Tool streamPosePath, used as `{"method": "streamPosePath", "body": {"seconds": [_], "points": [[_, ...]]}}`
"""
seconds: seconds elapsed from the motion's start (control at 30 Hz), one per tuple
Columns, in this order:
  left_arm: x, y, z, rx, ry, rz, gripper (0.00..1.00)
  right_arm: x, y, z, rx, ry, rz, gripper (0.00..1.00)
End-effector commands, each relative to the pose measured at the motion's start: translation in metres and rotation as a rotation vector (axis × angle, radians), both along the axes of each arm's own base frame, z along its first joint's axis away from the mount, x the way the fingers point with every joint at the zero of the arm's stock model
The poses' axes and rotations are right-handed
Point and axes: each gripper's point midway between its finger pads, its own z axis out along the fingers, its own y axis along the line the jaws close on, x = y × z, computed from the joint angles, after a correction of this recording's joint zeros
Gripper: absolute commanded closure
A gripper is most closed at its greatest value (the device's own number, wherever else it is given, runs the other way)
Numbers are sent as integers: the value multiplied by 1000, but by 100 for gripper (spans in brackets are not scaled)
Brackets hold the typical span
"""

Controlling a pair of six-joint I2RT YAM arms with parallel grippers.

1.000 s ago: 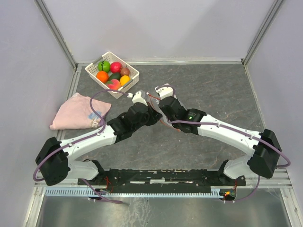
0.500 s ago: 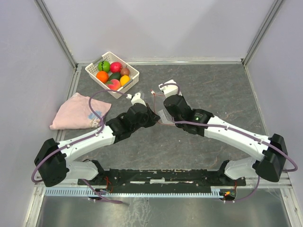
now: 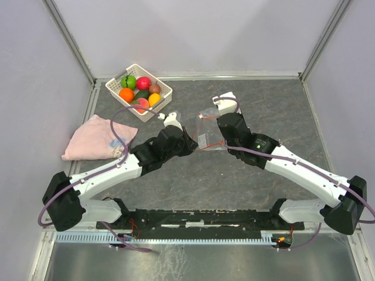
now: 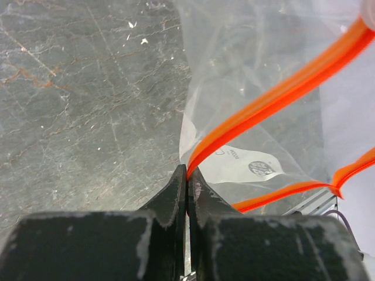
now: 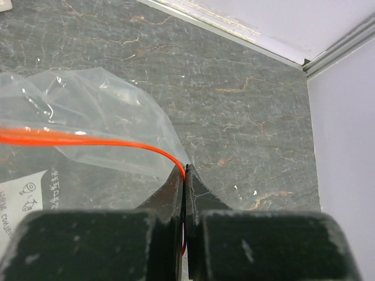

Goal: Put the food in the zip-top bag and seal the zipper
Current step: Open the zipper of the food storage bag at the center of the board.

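Top external view: at the middle of the counter (image 3: 263,181), left pincer (image 4: 187,172) and right pincer (image 5: 186,171) each pinch one side of the open zipper (image 3: 210,146), with the zip-top bag (image 3: 208,130) spread between them. A pink cloth (image 3: 96,139) lies by the left edge. The food (image 3: 140,91) sits in the white basket (image 3: 166,89) at the far-left corner.

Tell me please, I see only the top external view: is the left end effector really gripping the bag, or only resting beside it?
Observer: It grips. In the left wrist view the left end effector is shut on the zipper, the orange strip along the mouth of the clear zip-top bag.
Operator: And the right one? From above its arm hides the fingertips.
Observer: In the right wrist view the right end effector is shut on the same orange strip, between its ends.
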Motion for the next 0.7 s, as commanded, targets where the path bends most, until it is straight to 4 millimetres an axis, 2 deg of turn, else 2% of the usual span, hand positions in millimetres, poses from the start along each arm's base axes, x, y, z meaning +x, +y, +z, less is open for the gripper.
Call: {"method": "streamPosePath", "body": {"seconds": [0.0,0.2,0.33,0.47,0.67], "points": [[6,-12,30,-9,-86,-62,96,-2,-3,5,38,-7,-2,99],[11,-29,52,-51,-134,-113,74,-1,6,-10,42,47,19,99],[15,-29,67,-48,-180,-117,58,0,-9,-11,-12,42,-75,98],[20,-16,77,-11,-236,-81,36,1,-22,-8,-70,30,-143,98],[32,20,82,97,-293,33,13,3,-27,-6,-103,6,-189,98]]}}
